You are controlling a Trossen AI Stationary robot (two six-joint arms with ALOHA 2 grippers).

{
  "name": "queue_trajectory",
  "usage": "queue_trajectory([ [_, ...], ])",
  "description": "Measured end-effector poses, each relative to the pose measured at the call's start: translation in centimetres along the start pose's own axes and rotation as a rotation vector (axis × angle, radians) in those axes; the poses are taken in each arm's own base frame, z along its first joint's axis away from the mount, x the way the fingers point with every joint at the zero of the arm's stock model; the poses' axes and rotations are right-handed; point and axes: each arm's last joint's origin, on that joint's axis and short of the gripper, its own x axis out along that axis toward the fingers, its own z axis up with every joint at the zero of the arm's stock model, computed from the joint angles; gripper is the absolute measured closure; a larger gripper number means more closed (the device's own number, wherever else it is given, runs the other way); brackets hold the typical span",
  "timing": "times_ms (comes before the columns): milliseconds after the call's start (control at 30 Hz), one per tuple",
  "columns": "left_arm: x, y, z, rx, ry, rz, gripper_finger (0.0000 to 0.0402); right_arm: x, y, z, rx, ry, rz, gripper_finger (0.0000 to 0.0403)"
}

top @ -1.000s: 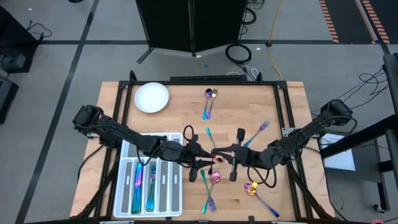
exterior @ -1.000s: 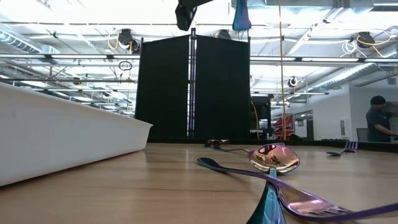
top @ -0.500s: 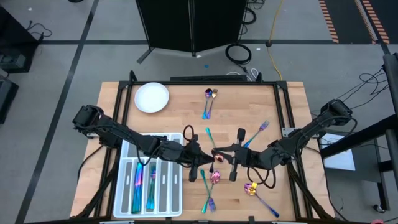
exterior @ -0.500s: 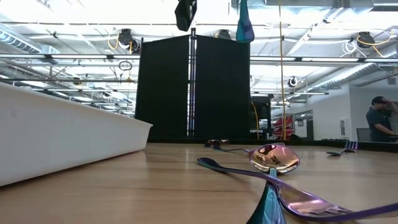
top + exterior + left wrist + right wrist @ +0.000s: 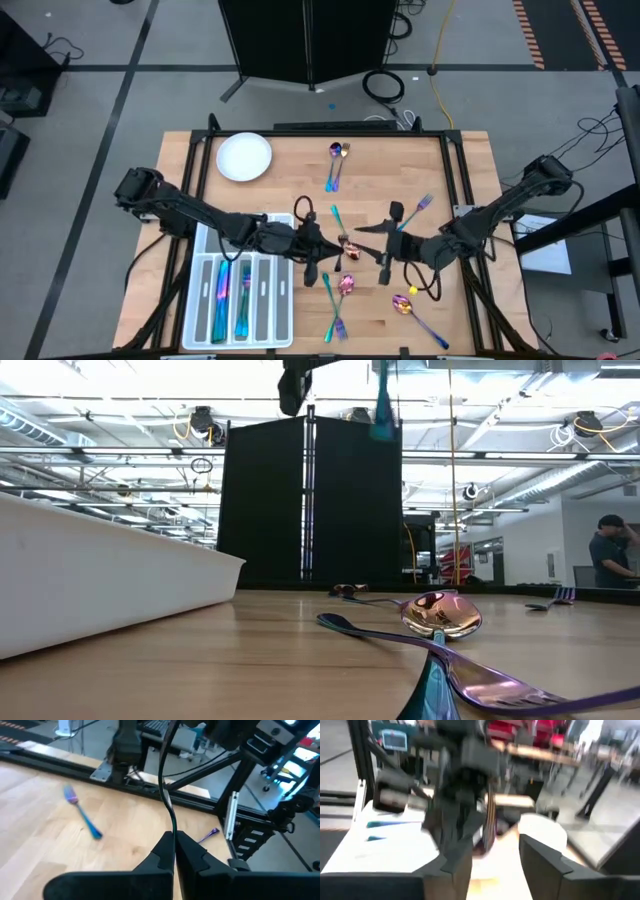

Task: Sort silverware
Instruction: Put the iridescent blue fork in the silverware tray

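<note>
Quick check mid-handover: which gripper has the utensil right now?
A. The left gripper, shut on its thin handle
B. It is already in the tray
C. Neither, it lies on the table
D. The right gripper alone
A. In the left wrist view the left gripper is shut on the thin utensil standing up from its tips, while the right gripper shows its fingers apart with nothing between them.

Robotics lab in an industrial hall | wooden counter on a metal frame, on grey floor with black tape lines | exposed ceiling ducts and strip lighting | black partition panel | cables on the floor | person at a far workstation
</note>
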Motion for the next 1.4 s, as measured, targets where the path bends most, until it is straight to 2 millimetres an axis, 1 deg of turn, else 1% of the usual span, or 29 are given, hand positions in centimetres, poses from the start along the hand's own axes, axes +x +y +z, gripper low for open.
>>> queue_trajectory([
  [100, -1.0, 0.8, 0.8, -0.065, 0.04, 0.032, 0.0401, -0.8, -0.6, -0.7, 0.072, 0.092, -0.002, 0.0237],
  [167, -1.9, 1.4, 1.0, -0.132, 0.105, 0.048, 0.0401, -1.1, -0.5, -1.5, 0.083, 0.151, -0.007, 0.0232],
  [233, -3.0, 2.0, 1.3, -0.221, 0.168, 0.08, 0.0401, -1.3, -0.3, -2.1, 0.083, 0.195, -0.01, 0.0231],
  [333, -4.6, 2.5, 1.7, -0.388, 0.222, 0.14, 0.0401, -1.1, -0.2, -2.5, 0.079, 0.217, -0.017, 0.0233],
  [400, -5.5, 2.7, 1.5, -0.471, 0.27, 0.186, 0.0401, -1.0, -0.1, -2.6, 0.083, 0.216, -0.02, 0.0237],
  [533, -6.8, 2.7, 0.2, -0.599, 0.403, 0.301, 0.0401, -1.0, -0.1, -2.6, 0.088, 0.218, -0.013, 0.024],
  [667, -7.9, 1.7, -1.4, -0.661, 0.551, 0.367, 0.0401, -1.1, 0.0, -2.6, 0.092, 0.218, -0.007, 0.024],
  [833, -9.5, -0.6, -3.1, -0.707, 0.651, 0.432, 0.0401, -1.3, 0.3, -2.6, 0.096, 0.215, 0.006, 0.024],
  [933, -10.7, -2.0, -4.1, -0.738, 0.676, 0.49, 0.0402, -1.5, 0.5, -2.6, 0.098, 0.213, 0.015, 0.024],
  [1133, -13.5, -3.9, -6.0, -0.748, 0.704, 0.657, 0.0402, -1.7, 0.8, -2.6, 0.113, 0.21, 0.027, 0.0241],
  [1400, -15.9, -5.9, -8.4, -0.848, 0.694, 0.731, 0.0402, -1.8, 0.9, -2.5, 0.142, 0.205, 0.029, 0.0241],
])
